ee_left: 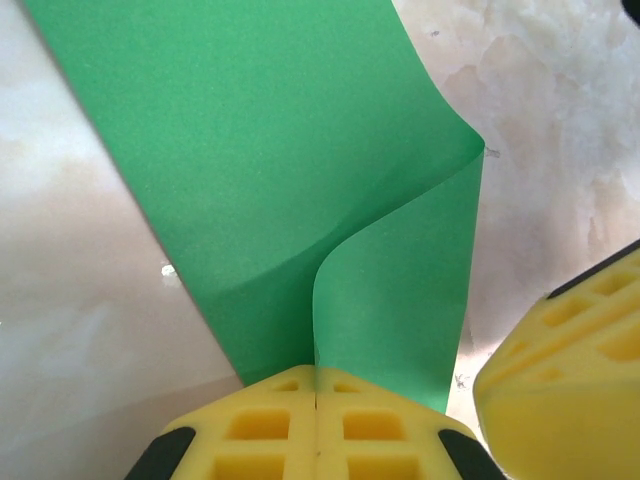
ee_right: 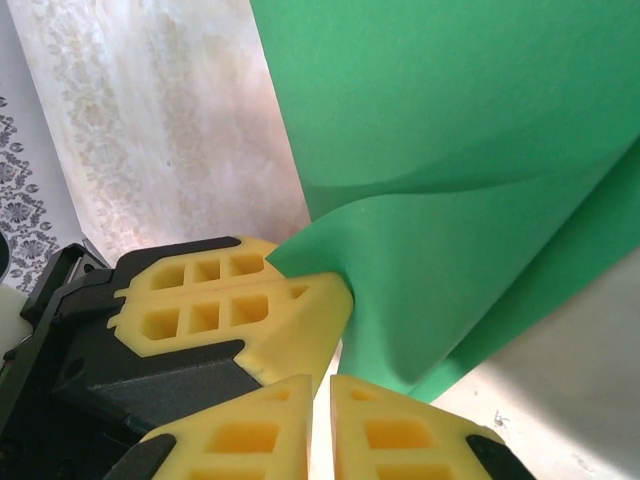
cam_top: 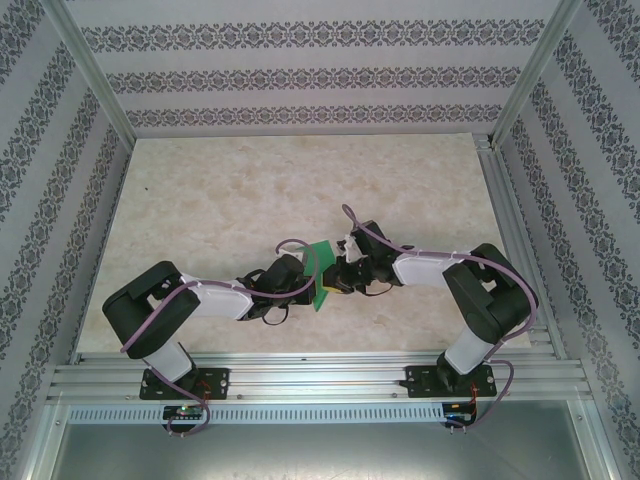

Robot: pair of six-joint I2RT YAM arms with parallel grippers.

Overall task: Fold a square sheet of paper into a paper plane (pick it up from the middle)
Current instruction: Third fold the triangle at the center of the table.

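Observation:
The square sheet of paper [cam_top: 322,272], bright green, lies on the table between the two arms, with one corner lifted and bent over in a loose curl [ee_left: 280,150]. My left gripper [ee_left: 316,392] is shut on its near edge, with the paper rising straight out of the closed yellow pads. In the right wrist view the same left gripper [ee_right: 330,285] pinches a corner of the sheet [ee_right: 450,150]. My right gripper [ee_right: 322,395] sits close beside the sheet. Its jaws stand a narrow slit apart with only table showing between them. One of its fingers [ee_left: 560,380] shows beside the paper.
The marble-patterned table top [cam_top: 250,190] stretches behind the arms. Patterned walls [cam_top: 300,60] close in the back and both sides. An aluminium rail [cam_top: 320,375] carrying both arm bases runs along the near edge.

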